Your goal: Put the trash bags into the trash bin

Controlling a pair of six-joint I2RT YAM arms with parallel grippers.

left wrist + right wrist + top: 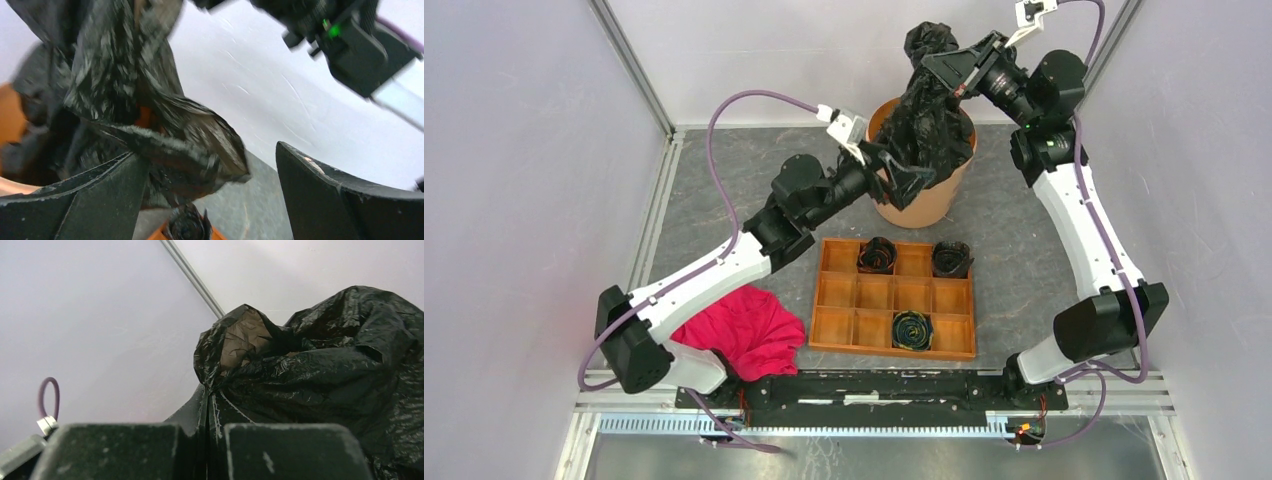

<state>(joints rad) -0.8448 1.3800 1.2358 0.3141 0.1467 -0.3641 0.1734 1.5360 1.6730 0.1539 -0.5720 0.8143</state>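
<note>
The black trash bag [936,115] hangs partly inside the orange trash bin [929,205], and its top bunch rises above the far rim. My right gripper [932,66] is shut on the bag's upper part and holds it up; in the right wrist view the film [320,365] is pinched between the closed fingers of the right gripper [207,440]. My left gripper [894,178] is open at the bin's near-left rim. In the left wrist view the left gripper [210,200] has its jaws wide apart, and a loose flap of the bag [190,145] lies against the left finger. The bin's wall [10,115] shows at the left.
A wooden compartment tray [874,295] lies in front of the bin with three small dark rolls [877,255] [951,259] [912,330]. One roll [187,225] shows under the left gripper. A red-pink cloth [739,330] lies near the left arm's base. White walls enclose the table.
</note>
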